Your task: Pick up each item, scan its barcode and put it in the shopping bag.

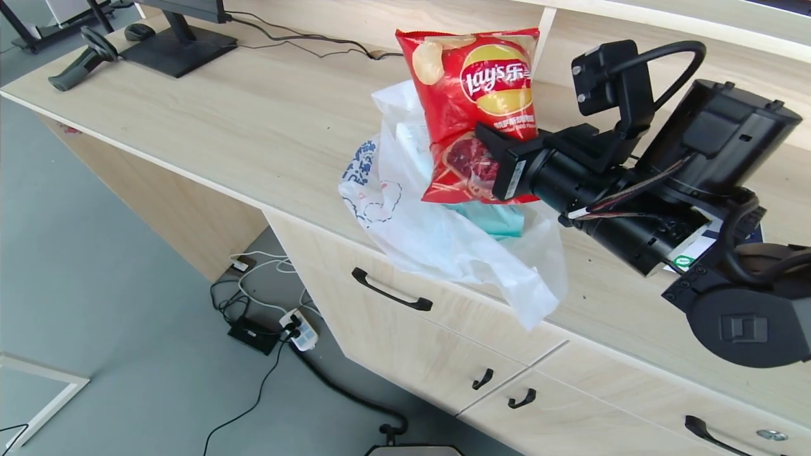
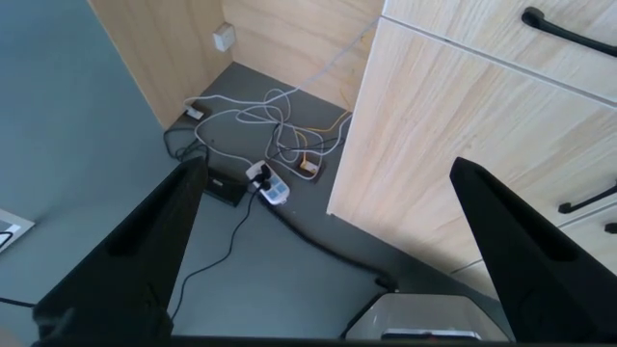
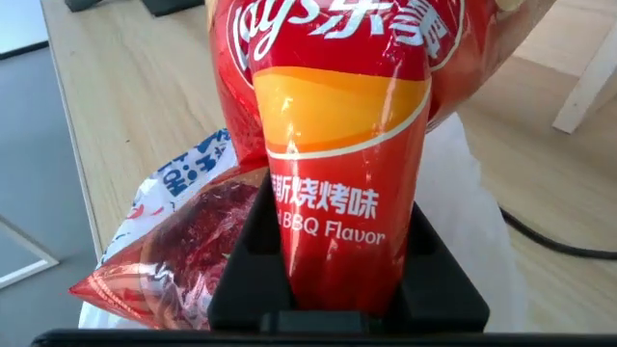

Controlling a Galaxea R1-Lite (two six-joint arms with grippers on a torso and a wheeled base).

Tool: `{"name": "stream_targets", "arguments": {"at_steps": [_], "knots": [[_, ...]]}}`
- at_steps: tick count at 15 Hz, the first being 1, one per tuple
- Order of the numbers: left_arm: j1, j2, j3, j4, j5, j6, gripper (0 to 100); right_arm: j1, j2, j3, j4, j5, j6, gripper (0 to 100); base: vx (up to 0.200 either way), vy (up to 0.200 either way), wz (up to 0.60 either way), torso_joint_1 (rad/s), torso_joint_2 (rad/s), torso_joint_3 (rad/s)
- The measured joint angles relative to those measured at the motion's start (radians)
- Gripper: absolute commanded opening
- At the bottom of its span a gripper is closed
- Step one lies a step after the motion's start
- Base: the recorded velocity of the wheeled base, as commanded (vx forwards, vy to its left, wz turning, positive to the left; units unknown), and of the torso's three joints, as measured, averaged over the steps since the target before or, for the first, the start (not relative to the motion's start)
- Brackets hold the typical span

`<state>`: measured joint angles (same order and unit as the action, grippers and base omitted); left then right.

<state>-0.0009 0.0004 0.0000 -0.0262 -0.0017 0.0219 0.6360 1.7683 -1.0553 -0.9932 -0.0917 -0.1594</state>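
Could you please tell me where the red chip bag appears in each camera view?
Head view: chip bag upper centre, upright, clamped by the right end effector over the white shopping bag.
Left wrist view: aimed away from it, at the cabinet front and a floor power strip.
Right wrist view: chip bag in the middle, between the end effector's fingers.
Shared landmarks: shopping bag (head, right wrist); power strip (head, left wrist).

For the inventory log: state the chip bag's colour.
Chip bag: red, yellow band; best in head view.

Red chip bag held upright just above the crumpled white shopping bag containing a teal item.
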Motion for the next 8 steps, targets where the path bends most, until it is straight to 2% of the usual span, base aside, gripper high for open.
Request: {"name": "stream_targets", "arguments": {"at_steps": [3,7,8], "knots": [[-0.001,0.0,0.0,-0.002,0.0,0.0,100,0.036,0.024,0.015,-0.019,0.007,-0.004,0,0.0,0.0,0.0,0.0,0.0,0.0],[0.0,0.0,0.0,-0.004,0.0,0.0,100,0.029,0.029,0.026,-0.019,0.005,0.007,0,0.0,0.0,0.0,0.0,0.0,0.0],[0.0,0.0,0.0,-0.004,0.0,-0.001,100,0.023,0.028,0.029,-0.019,0.006,0.008,100,0.0,0.0,0.0,0.0,0.0,0.0]]}}
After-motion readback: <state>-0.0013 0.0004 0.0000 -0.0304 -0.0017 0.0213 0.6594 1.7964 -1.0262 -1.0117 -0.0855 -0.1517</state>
